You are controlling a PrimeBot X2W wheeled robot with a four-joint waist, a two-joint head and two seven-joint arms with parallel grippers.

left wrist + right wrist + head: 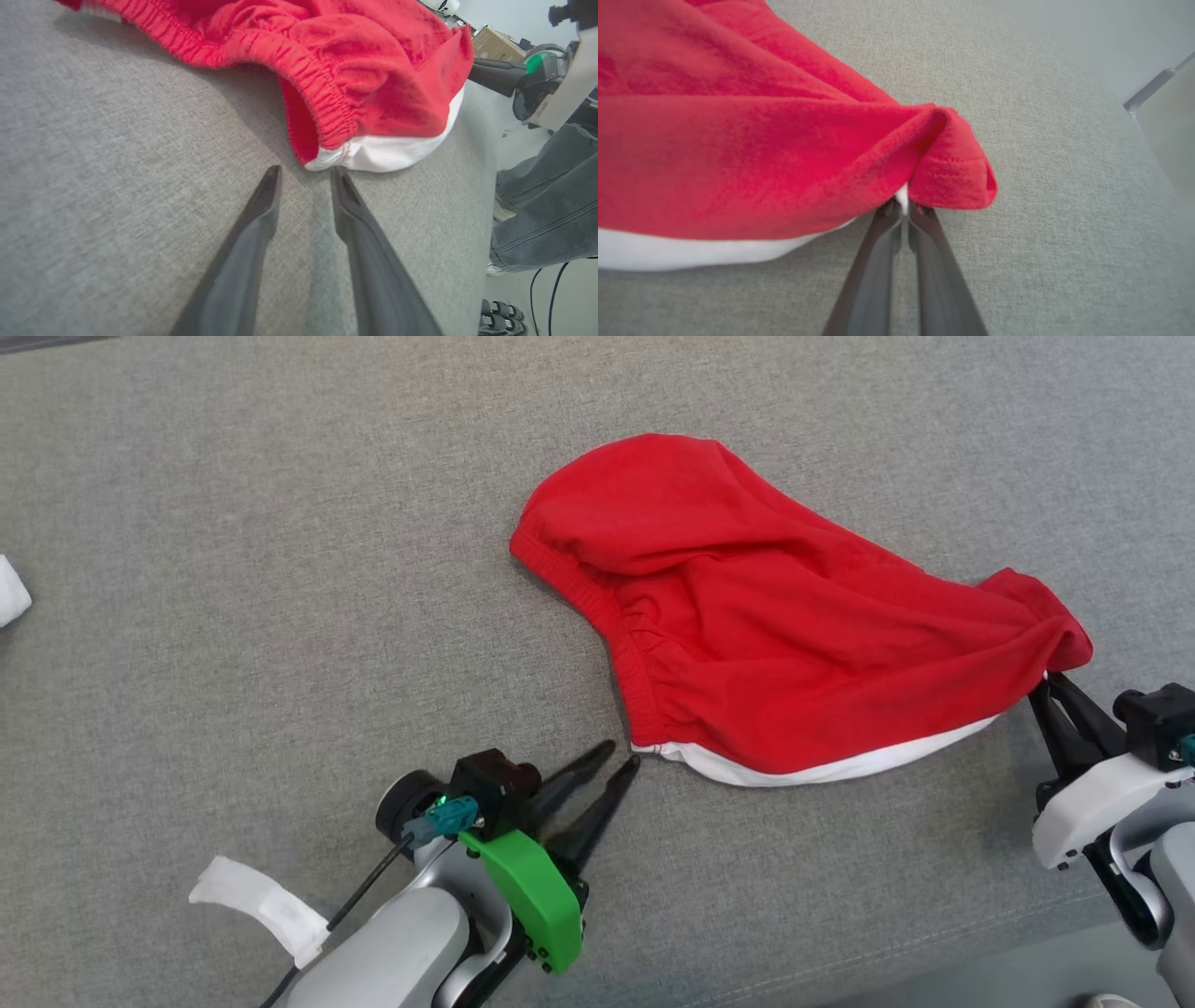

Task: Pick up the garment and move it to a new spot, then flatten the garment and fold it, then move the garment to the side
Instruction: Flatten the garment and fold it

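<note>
Red garment point(747, 607) rumpled on desk point(233, 569). Right jaws clamped on garment's right corner. Left jaws part-open, empty, just short of its white-edged waistband corner. Advise: advance left, pinch both layers, then lift level together.

No legible text or markings.
</note>
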